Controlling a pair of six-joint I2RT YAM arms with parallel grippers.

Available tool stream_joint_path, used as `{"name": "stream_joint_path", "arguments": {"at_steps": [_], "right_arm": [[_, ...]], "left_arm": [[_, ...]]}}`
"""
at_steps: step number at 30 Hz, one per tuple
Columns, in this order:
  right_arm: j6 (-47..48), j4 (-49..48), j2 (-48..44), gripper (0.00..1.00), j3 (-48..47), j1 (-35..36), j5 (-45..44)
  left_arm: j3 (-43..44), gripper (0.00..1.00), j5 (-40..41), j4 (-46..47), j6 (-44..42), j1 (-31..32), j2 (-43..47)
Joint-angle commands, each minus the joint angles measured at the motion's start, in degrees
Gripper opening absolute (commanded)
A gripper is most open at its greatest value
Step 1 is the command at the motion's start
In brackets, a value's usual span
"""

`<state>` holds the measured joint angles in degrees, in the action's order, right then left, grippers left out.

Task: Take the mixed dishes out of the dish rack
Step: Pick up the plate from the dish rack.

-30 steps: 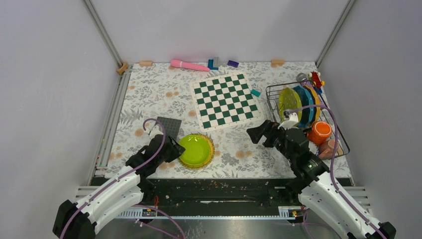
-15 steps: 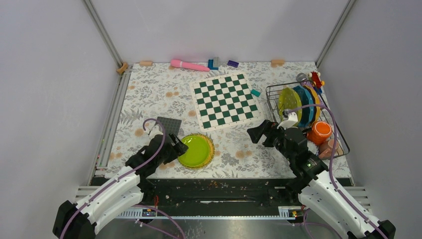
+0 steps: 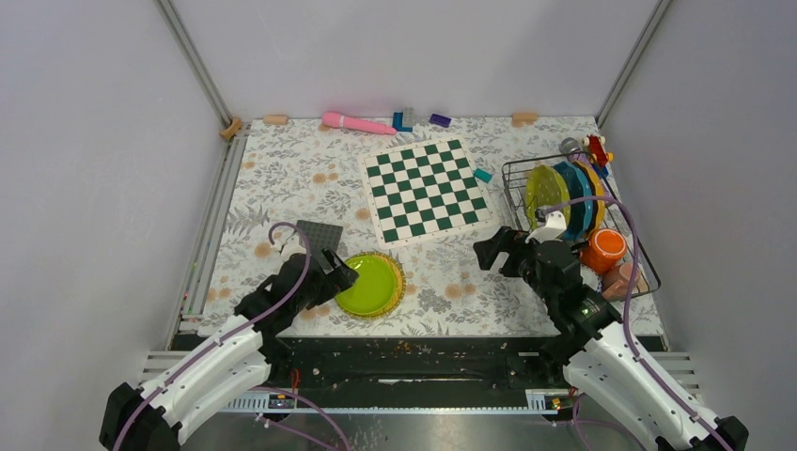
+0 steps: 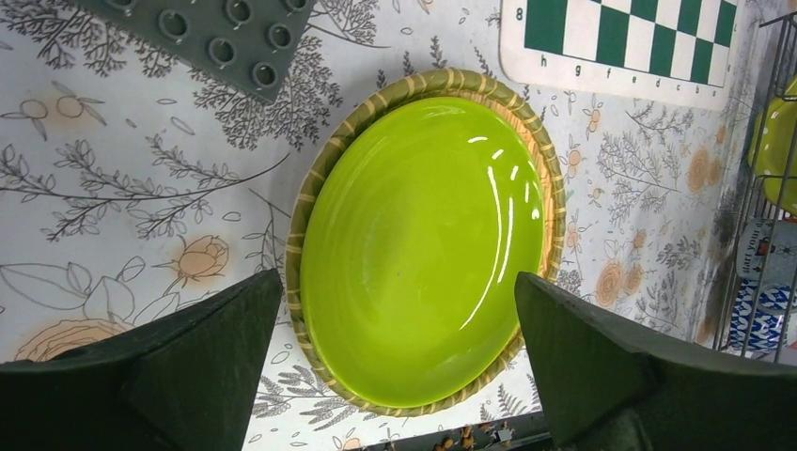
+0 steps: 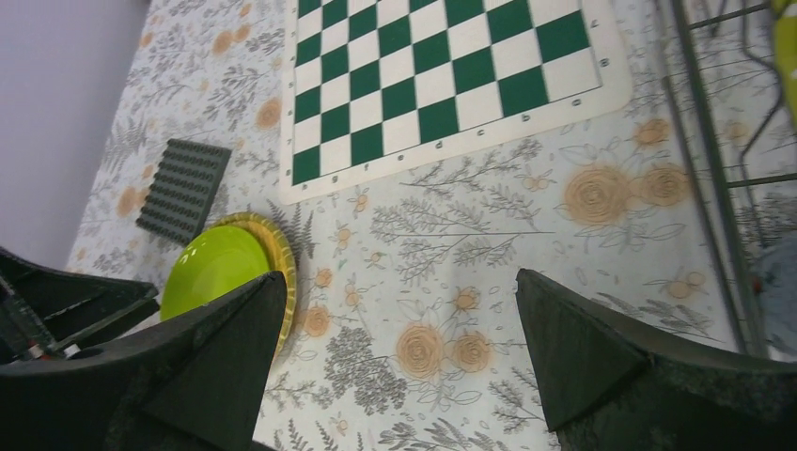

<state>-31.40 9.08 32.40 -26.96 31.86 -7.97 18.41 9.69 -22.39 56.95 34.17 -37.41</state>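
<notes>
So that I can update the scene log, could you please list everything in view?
lime-green plate: one, lime green, near left, lying on the striped dish
striped dish: one, yellow, on the table
baseplate: one, grey, beside that stack
chessboard: one, green and white, centre
dish rack: one, dark wire, right
upright plates: at least two, yellow-green and teal, in the rack
cups: two, orange and pink, rack's near end
red toy: one, behind the rack
pink wand: one, back edge
left gripper: open, over the lime-green plate
right gripper: open, left of the rack
</notes>
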Motion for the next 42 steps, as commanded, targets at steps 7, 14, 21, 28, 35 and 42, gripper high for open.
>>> {"name": "stream_joint_path", "arguments": {"at_steps": [7, 14, 21, 28, 35, 42], "right_arm": [[12.0, 12.1, 6.0, 1.00, -18.0, 0.2, -25.1], [21.5, 18.8, 18.1, 1.00, -29.9, -7.1, -24.8], [26.7, 20.1, 29.9, 1.00, -36.2, -18.0, -18.6], [30.1, 20.6, 37.8, 0.95, -40.2, -21.3, -15.8], [33.9, 20.9, 43.7, 0.91, -42.5, -23.1, -17.7], [35.3, 22.1, 48.7, 0.89, -45.4, -25.6, -13.5]], "left_arm": [[5.4, 0.99, -4.8, 13.8, -4.3, -0.2, -7.9], [7.5, 0.99, -8.0, 17.6, -6.3, -0.2, -12.9], [13.4, 0.99, -8.8, 18.7, -9.3, -0.2, -10.6], [15.0, 0.99, -5.3, 17.4, -14.9, -0.3, -5.7], [14.4, 0.99, 7.7, 7.8, -16.4, -0.2, -0.8], [11.9, 0.99, 12.5, 7.6, -15.9, -0.3, 3.1]]}}
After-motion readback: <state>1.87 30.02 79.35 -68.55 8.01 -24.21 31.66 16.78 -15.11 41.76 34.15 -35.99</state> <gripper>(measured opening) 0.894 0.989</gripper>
